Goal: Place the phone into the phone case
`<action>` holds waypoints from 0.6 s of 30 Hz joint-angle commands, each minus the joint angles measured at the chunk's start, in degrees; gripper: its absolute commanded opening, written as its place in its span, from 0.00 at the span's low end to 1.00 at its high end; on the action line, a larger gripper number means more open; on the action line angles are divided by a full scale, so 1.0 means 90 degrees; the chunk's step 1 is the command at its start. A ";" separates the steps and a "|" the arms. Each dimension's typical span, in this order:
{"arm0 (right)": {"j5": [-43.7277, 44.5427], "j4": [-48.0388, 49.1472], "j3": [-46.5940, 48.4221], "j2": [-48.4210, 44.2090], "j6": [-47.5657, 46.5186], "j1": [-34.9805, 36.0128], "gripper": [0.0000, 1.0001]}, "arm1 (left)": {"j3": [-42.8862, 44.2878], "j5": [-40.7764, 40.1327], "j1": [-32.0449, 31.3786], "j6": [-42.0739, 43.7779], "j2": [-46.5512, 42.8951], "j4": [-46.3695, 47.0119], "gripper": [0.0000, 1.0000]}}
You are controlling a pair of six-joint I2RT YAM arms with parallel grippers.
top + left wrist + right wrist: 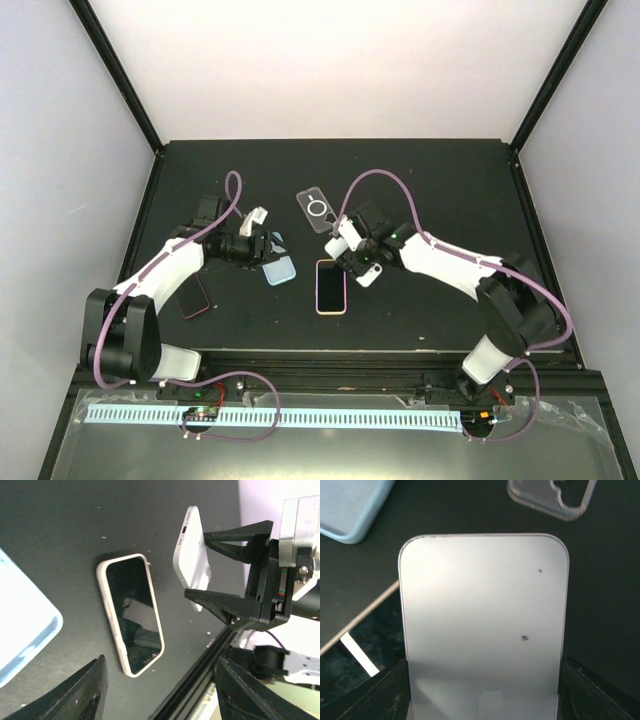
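My right gripper (357, 262) is shut on a white phone (482, 625), holding it by its sides above the table with its plain back to the wrist camera. In the left wrist view the held white phone (192, 555) stands tilted between the right gripper's fingers (227, 535). A light blue phone case (281, 269) lies just left of it, and also shows in the right wrist view (350, 505). A clear phone case (318, 209) with a ring lies behind. My left gripper (268, 245) is open and empty, beside the blue case (25, 645).
A second phone with a pale rim (331, 286) lies screen up on the black table (440, 190) under the right gripper; it also shows in the left wrist view (131, 614). A red phone (195, 297) lies at the near left. The table's front rail (320, 355) runs close by.
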 commanded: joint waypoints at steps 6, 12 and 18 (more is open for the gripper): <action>-0.0309 0.1168 -0.0354 -0.1133 -0.0428 0.0602 0.66 | 0.0304 0.1499 0.0036 0.0033 0.0105 0.0435 0.62; -0.0342 0.1351 -0.0383 -0.1405 -0.0515 0.1025 0.66 | 0.0257 0.1874 -0.0001 -0.0254 0.0138 0.0753 0.62; -0.0226 0.1232 -0.0140 -0.1321 -0.0574 0.1357 0.66 | 0.0218 0.2150 -0.0097 -0.0412 0.0141 0.0955 0.60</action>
